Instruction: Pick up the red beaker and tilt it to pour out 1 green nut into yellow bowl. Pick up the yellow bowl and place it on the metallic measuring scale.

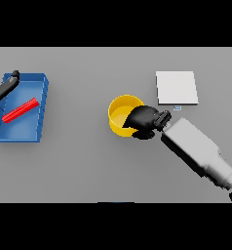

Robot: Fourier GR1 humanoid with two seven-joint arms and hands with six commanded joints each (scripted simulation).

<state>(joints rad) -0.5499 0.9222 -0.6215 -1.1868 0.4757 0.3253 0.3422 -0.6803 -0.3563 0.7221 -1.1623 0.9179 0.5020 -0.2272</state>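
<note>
Fingers (137, 131) round yellow bowl (119, 113) rim

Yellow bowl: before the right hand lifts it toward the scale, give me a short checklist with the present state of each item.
1. Right hand at the yellow bowl, over its right rim: ok.
2. Fingers closed firmly on the rim: cannot tell.
3. Green nut inside the bowl: cannot tell, none visible.
4. Scale top bare, up and right of the bowl: ok.
5. Red beaker out of the path, lying in the blue tray: ok.
6. Left hand away, at the tray's far left corner: ok.
</note>
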